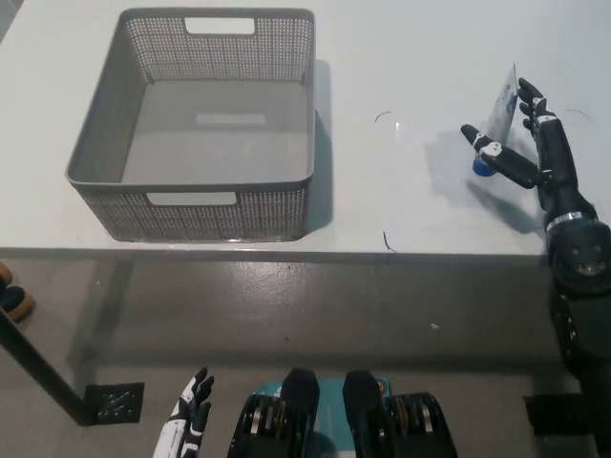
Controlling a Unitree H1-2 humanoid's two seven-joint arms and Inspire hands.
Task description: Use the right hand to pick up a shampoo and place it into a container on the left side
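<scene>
Your right robot hand [523, 143] is spread open around the shampoo [498, 122], which stands between its fingers on the surface [401, 76]. It looks light, soft and tippy, so squeeze its middle gently.

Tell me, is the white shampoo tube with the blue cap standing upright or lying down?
Upright. The white shampoo tube stands on its blue cap on the white table, tip up, between the open black right hand's fingers.
</scene>
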